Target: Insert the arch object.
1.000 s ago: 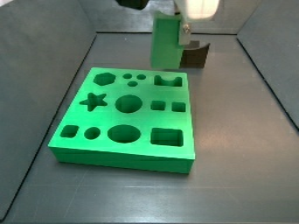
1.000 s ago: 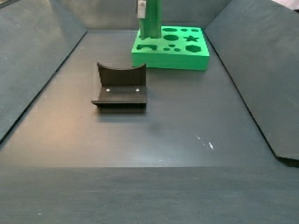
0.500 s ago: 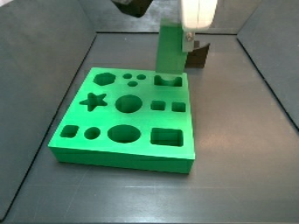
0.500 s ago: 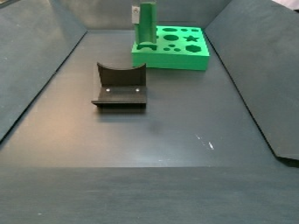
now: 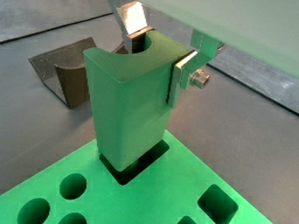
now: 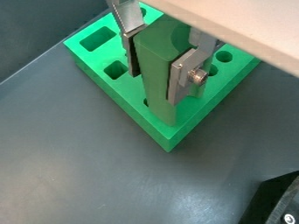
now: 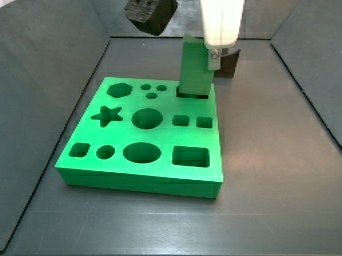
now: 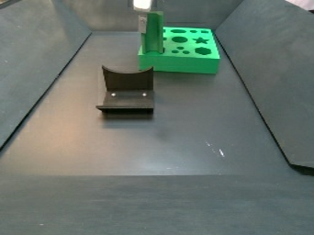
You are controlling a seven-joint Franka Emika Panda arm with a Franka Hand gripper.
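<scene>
The arch object point(image 5: 135, 105) is a tall green piece with a half-round notch in its upper end. My gripper point(image 5: 160, 52) is shut on it, one silver finger point(image 5: 187, 74) on each side. It is held upright with its lower end just above the arch-shaped hole at the far edge of the green board point(image 5: 140, 197). Both wrist views show this; the piece point(image 6: 162, 87), gripper point(image 6: 156, 61) and board point(image 6: 176, 131) appear there too. In both side views the piece point(image 7: 197, 70) point(image 8: 151, 41) is held just above the board point(image 7: 147, 150) point(image 8: 196, 57) under the gripper point(image 7: 210, 42) point(image 8: 147, 14).
The dark fixture point(image 8: 125, 92), an L-shaped bracket with a curved notch, stands on the grey floor apart from the board; it also shows behind the piece point(image 7: 227, 65) point(image 5: 65, 70). The board has several other shaped holes. Sloping grey walls enclose the floor.
The gripper has lowered the green arch piece towards the arch hole, so its lower end is now just above the hole.
</scene>
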